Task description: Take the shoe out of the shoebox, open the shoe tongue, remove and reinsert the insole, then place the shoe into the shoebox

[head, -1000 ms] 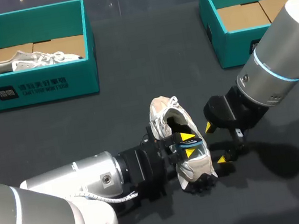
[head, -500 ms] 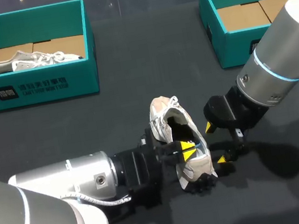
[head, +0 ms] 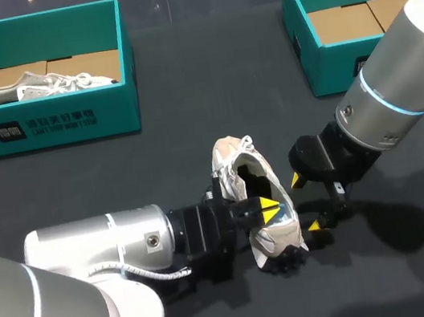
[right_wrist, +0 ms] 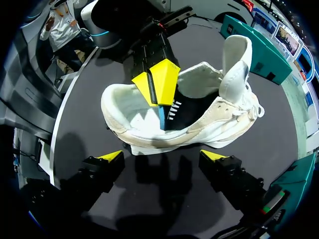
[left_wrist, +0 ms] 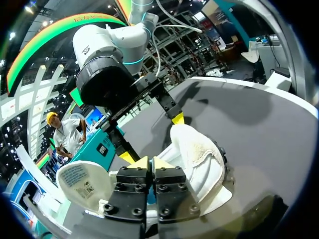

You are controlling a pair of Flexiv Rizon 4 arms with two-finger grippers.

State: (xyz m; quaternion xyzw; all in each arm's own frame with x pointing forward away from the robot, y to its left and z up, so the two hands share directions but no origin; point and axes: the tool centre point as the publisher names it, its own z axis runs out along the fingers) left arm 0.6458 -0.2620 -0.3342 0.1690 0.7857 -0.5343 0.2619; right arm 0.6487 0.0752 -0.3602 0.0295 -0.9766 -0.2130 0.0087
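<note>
Shoe (head: 256, 200) on table, centre near, outside boxes. Left gripper (head: 268, 209) clenched, tips together inside shoe opening; whether insole is caught, cannot tell. Right gripper (head: 304, 204) released, fingers spread just right of shoe. Second shoe (head: 45, 85) in far-left box (head: 59, 123).

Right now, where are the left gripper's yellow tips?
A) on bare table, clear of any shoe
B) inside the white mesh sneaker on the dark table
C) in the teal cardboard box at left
B: the left gripper, tips pressed together, sits in the opening of the white mesh sneaker, as the right wrist view also shows.
</note>
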